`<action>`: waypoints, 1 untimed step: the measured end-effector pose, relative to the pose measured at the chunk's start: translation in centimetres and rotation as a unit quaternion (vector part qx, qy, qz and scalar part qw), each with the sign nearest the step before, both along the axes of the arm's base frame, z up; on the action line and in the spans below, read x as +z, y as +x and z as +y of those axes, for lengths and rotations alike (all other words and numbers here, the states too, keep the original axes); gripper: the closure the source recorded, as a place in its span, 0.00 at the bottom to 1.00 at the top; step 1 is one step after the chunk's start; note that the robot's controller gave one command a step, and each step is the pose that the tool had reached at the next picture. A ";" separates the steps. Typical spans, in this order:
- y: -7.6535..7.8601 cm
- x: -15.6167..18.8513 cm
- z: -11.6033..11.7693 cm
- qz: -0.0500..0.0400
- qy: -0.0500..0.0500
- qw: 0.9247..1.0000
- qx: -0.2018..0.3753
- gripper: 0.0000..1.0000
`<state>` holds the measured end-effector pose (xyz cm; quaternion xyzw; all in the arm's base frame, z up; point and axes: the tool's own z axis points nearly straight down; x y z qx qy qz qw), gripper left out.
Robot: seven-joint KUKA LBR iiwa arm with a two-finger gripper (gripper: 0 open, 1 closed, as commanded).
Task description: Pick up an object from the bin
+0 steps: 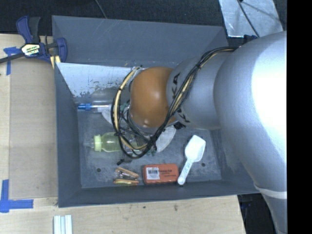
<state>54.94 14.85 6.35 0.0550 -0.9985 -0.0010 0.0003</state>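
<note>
Station: grey bin (68, 145), arm reaching in from the right, wrist low over the middle of the floor
Gripper (132, 141): its lower end is buried under the orange cover (148, 99) and a tangle of cables (118, 112); whether the jaws stand open or closed, and whether they have anything, cannot be told
Nearest thing: pale green bottle (106, 143), lying on its side on the bin floor left of centre, its right end touching or just under the cable tangle
Appearance of that thing: small, translucent yellow-green, rounded body, narrower neck end pointing left; judged smooth and likely to roll
Other thing close by: white soft thing (167, 136), partly under the wrist on its right side; kind cannot be told
Further contents: clear bottle (100, 104) with a blue cap against the back wall; white scoop (191, 156); orange box (160, 173) with a barcode label; small brown pieces (125, 175) by the front wall, all apart from the wrist
Risk one: a round bottle on its side may roll or squirt leftward if closed on off-centre
Risk two: loose cable loops hang low and may snag or push the bottle on descent or lift
Risk three: the white soft thing may be caught along with, or instead of, the bottle
Risk four: contact point is hidden from the camera, so a missed grasp would go unseen until the wrist rises
</note>
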 end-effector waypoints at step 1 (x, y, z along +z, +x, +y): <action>-0.1 0.4 0.0 0.001 0.000 1.000 0.000 1.00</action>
